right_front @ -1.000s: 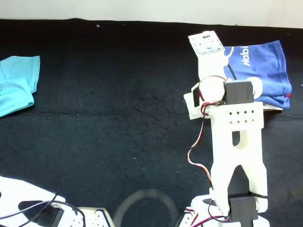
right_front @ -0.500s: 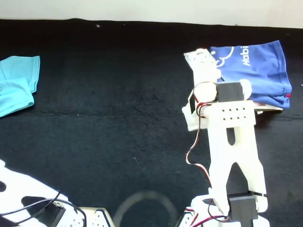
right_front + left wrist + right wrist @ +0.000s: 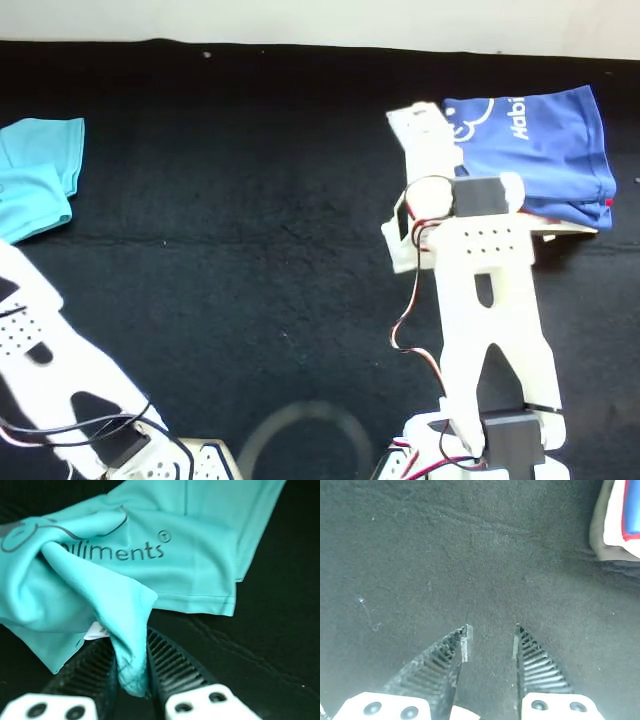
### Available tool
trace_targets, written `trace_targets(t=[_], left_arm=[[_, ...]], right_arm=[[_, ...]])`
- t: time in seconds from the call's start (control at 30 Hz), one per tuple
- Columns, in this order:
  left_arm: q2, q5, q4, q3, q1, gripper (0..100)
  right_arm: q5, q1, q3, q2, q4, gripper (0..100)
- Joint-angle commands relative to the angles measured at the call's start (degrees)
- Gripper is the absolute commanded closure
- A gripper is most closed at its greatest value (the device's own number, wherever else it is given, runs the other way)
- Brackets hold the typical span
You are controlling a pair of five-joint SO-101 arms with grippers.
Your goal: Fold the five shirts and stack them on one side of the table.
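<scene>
1. High view: the stack point(image 3: 572, 212) lies on the black table point(image 3: 250, 250). A folded blue shirt point(image 3: 545, 150) is on top, and a pale layer and a red edge peek out along the stack's near side.
2. High view: the right arm point(image 3: 490, 320) runs up beside the stack, and its wrist overlaps the stack's near corner. The right gripper point(image 3: 420, 120) sits just beside the edge of the stack that faces the teal shirt point(image 3: 35, 175).
3. High view: the teal shirt lies rumpled and well apart from the stack, across the whole table from it. The left arm point(image 3: 50, 360) stands on that same far side from the stack, and its upper end meets the picture edge near the teal shirt.
4. Left wrist view: the left gripper point(image 3: 131, 680) has its ribbed fingers pressed together on a bunched fold of the teal shirt, which is pinched between the pads. The rest of the shirt spreads out on the table beyond the fingers. A small white tag point(image 3: 95, 630) shows next to one finger.
5. Right wrist view: the right gripper's fingers stand spread, with nothing between them and bare table below. A corner of the stack shows off to one side, apart from the fingers, as pale cloth with a red line and a strip of blue.
</scene>
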State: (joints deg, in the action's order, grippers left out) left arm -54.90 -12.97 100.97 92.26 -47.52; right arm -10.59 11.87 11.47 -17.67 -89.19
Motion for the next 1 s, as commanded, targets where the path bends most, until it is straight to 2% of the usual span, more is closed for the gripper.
trace_targets(t=[0.0, 0.33, 0.67, 0.8, 0.97], left_arm=[[9.45, 0.44, 0.35, 1.1, 6.46, 99], [26.07, 0.44, 0.62, 0.31, 21.32, 99], [50.42, 1.58, 0.35, -28.35, 31.16, 99], [57.36, 1.58, 0.26, -31.69, 38.99, 99], [58.15, 1.58, -3.69, -31.78, 47.52, 99]], right_arm=[[0.53, 0.22, 6.02, -2.51, 5.76, 86.2], [0.53, -4.7, 22.81, -2.59, 21.05, 86.2], [0.53, -7.52, 24.04, -2.59, 22.11, 86.2], [0.53, -7.34, 24.57, -5.23, 22.11, 86.2], [0.53, -7.34, 30.02, -19.03, 22.2, 86.2]])
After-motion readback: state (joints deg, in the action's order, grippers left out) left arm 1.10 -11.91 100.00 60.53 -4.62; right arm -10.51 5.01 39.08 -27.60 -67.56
